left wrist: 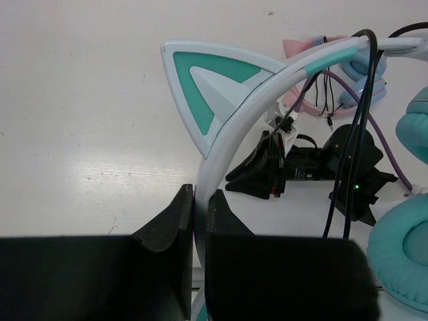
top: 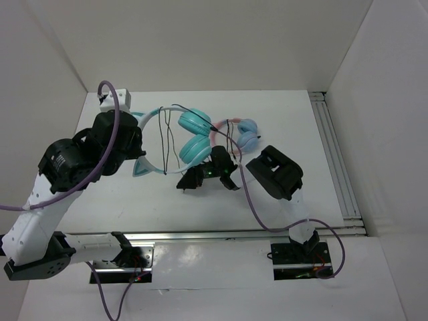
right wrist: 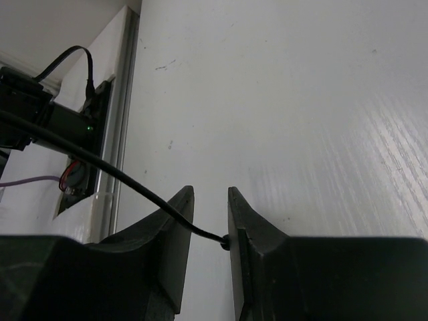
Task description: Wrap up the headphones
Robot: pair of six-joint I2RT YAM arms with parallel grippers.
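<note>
Table (top: pixel 287 120) white, glossy, lightly scuffed, white walls (top: pixel 200 40) on 3 sides | left gripper (left wrist: pixel 199 200) clamped on headphones (left wrist: pixel 231 137) headband | I see right gripper (right wrist: pixel 210 200) part open, cable (right wrist: pixel 120 177) in gap

I saw a 2nd pair of headphones (top: pixel 249 128), pink-banded with 2 light blue ear cups, lying on the white surface (top: pixel 294 114) toward its far middle. The pink band curved away to the left of the cups. From my left side, 1 small pink cat ear showed on that band. The surface was glossy and carried a few dark specks and faint scuffs. A ribbed metal rail (top: pixel 338 160) ran along its right edge, and another rail (top: pixel 221 234) lay along the near edge. Plain white walls (top: pixel 200 40) stood behind and at both sides.
</note>
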